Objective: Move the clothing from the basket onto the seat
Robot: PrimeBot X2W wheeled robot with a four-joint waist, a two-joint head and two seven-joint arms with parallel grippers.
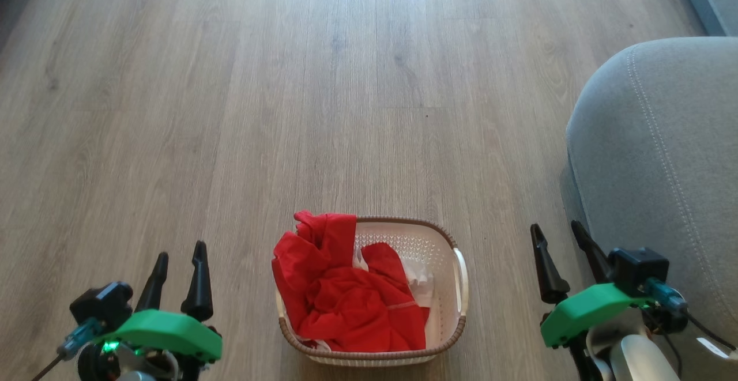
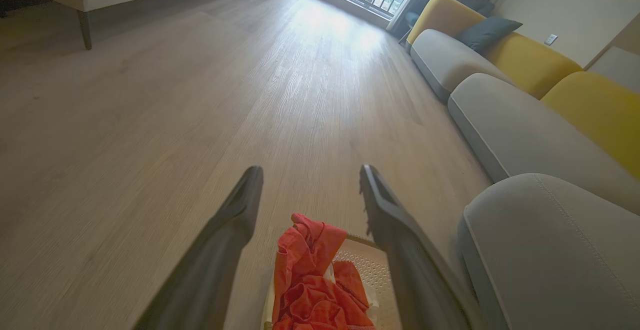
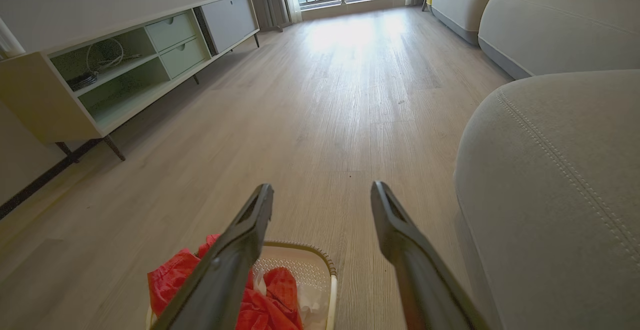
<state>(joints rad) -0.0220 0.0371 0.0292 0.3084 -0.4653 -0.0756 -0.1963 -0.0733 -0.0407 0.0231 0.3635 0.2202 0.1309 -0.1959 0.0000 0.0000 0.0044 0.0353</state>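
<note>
The red clothing [image 1: 346, 294] lies heaped in the cream basket [image 1: 459, 289] on the floor [image 1: 346, 81] between both grippers, bunched toward the basket's left side. The left gripper [image 1: 181, 249] and right gripper [image 1: 556, 225] each have fingers parted and empty. The heap sits nearer the left gripper; the grey seat [image 1: 663, 156] lies beside the right one.

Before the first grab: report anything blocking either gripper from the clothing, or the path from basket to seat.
Nothing visible does. The clothing lies uncovered in the basket, between the open left gripper and open right gripper, neither touching it. Wood floor separates the basket from the seat.
</note>
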